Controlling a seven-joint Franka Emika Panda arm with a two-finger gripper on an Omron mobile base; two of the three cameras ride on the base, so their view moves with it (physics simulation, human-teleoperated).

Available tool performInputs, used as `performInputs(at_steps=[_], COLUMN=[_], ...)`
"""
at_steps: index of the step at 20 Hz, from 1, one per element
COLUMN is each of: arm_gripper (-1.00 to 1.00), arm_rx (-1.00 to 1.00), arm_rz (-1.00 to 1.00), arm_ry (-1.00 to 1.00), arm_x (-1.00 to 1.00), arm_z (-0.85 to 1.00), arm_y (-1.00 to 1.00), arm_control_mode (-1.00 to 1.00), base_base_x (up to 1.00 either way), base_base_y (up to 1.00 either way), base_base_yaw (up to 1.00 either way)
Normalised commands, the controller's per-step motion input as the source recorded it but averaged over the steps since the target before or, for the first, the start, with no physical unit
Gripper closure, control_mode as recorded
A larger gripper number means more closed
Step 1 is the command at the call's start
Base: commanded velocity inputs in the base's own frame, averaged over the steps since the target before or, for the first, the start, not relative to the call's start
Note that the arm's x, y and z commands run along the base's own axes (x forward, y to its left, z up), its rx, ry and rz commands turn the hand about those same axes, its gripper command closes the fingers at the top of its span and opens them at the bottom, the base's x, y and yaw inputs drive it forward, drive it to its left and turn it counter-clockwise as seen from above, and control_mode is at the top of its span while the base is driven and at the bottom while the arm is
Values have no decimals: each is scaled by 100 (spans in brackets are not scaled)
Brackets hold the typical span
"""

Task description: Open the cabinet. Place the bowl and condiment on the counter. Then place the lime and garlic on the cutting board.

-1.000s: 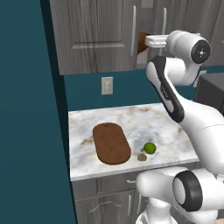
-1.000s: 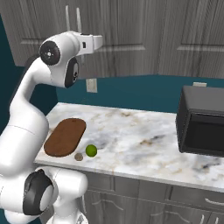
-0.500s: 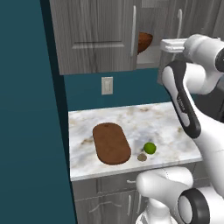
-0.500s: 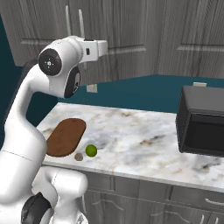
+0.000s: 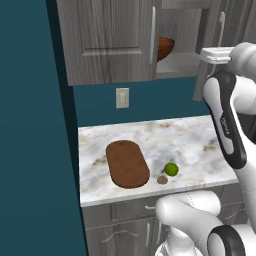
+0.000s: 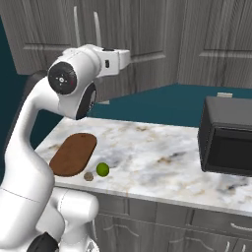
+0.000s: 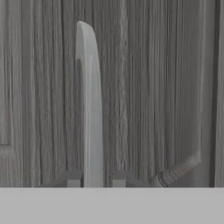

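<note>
Now my gripper (image 7: 96,183) is clamped on the slim silver bar handle (image 7: 89,105) of the tall grey wood-grain cabinet (image 7: 148,87); I should pull steadily toward six o'clock, following the door's arc.

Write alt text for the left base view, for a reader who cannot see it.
A grey wall cabinet stands partly open above a white marble counter, a reddish-brown bowl showing on its shelf. On the counter lie an oval cutting board, a lime and a garlic bulb beside it; the white arm reaches up at right.
</note>
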Motion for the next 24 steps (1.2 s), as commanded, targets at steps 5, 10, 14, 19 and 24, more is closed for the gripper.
performInputs(at_steps=[5, 10, 14, 19, 24], arm_gripper=[100, -100, -100, -100, -100], arm_rx=[1, 0, 0, 0, 0], arm_rz=[0, 0, 2, 4, 8], arm_ry=[2, 3, -1, 0, 0], arm_x=[-5, 0, -24, -27, -2], arm_z=[-11, -12, -2, 0, 0], arm_y=[-49, -35, -4, 3, 0], arm_control_mode=[-100, -100, -100, -100, -100], base_base_x=[0, 0, 0, 0, 0], base_base_y=[0, 0, 0, 0, 0], base_base_yaw=[0, 0, 0, 0, 0])
